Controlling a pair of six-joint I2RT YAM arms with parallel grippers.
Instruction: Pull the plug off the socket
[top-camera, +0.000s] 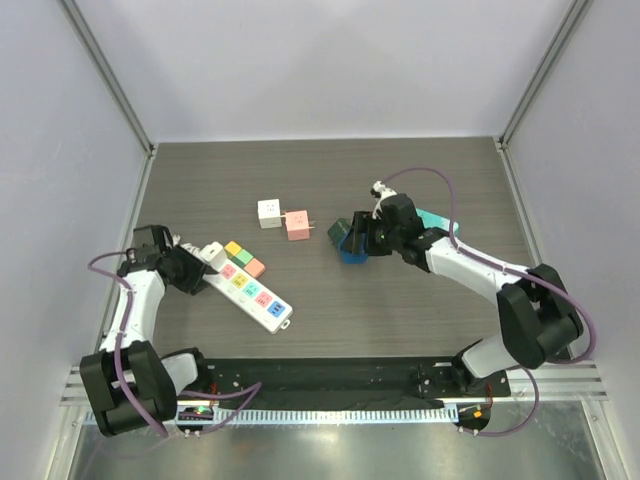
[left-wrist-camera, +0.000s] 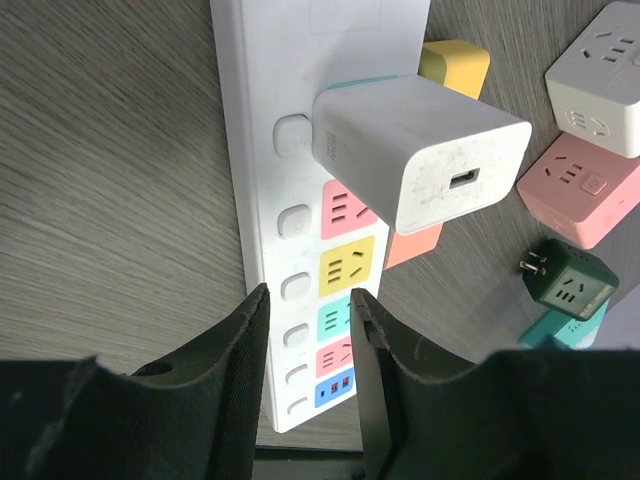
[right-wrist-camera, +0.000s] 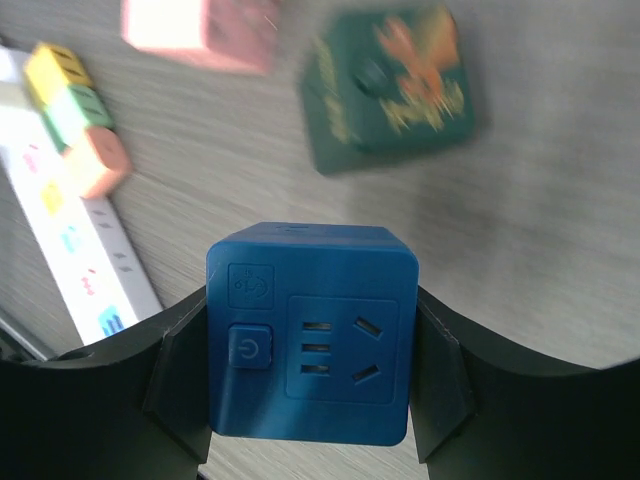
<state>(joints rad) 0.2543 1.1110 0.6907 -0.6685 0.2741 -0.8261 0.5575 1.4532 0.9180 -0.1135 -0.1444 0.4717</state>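
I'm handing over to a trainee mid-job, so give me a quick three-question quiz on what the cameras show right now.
1. True or false: the white charger is plugged into the power strip.
2. What is the right gripper clamped on? A) nothing B) a blue cube C) the white charger
3. Fill in: the ___ gripper sits over the power strip.

Key: 1 true. 2 B. 3 left: the left gripper has its fingers slightly apart above the strip.
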